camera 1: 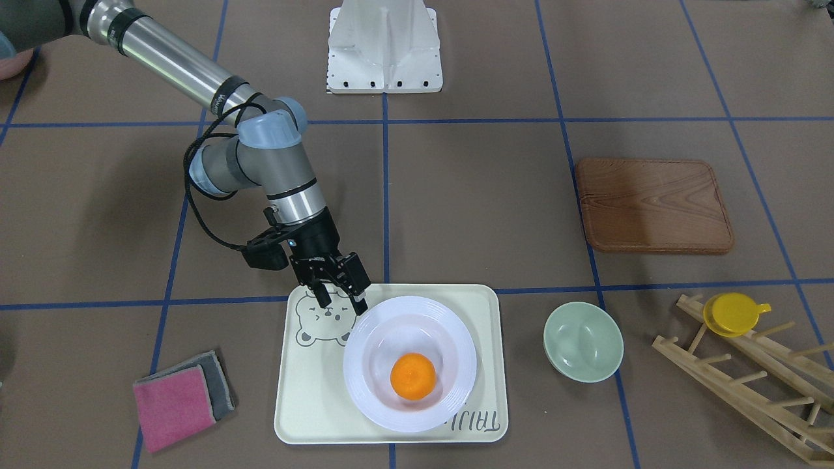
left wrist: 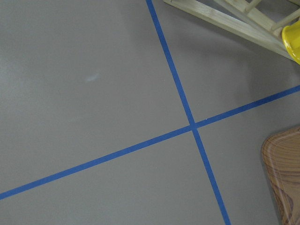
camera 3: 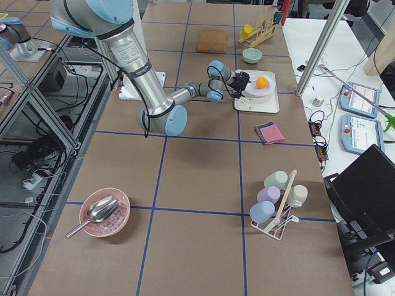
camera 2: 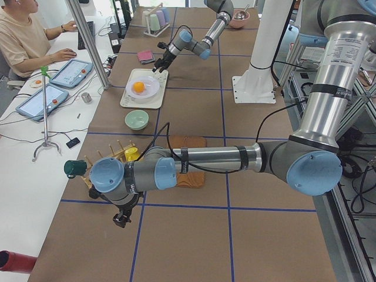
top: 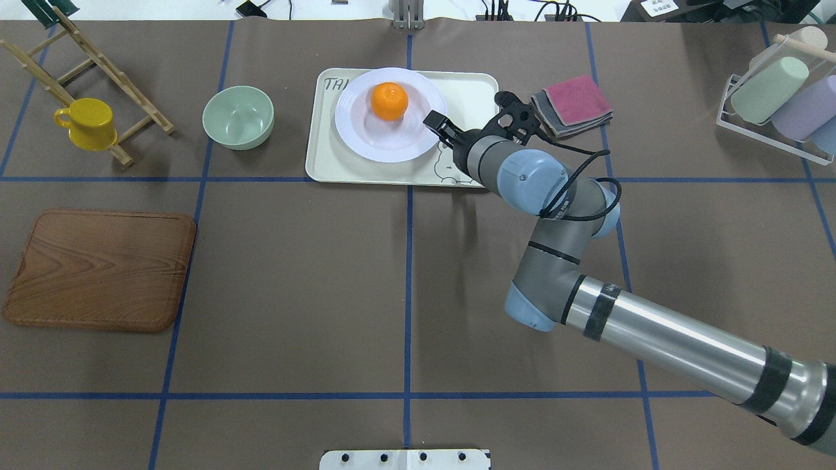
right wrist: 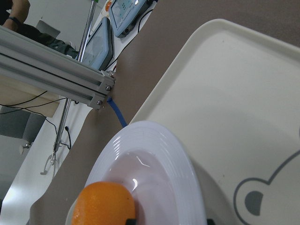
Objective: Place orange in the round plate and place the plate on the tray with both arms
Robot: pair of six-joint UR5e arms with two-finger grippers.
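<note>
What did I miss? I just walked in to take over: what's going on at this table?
The orange sits in the round plate, and the plate rests on the tray. The right gripper is at the plate's rim beside the bear drawing, open, its fingers on either side of the rim. The left arm is far off, over by the wooden board. Whether the left gripper is open cannot be told.

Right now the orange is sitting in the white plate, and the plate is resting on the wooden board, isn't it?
Not quite. The orange is in the white plate, but the plate rests on the cream tray, not on the wooden board, which lies apart, off to the side. The front-facing view shows this plainly.
</note>
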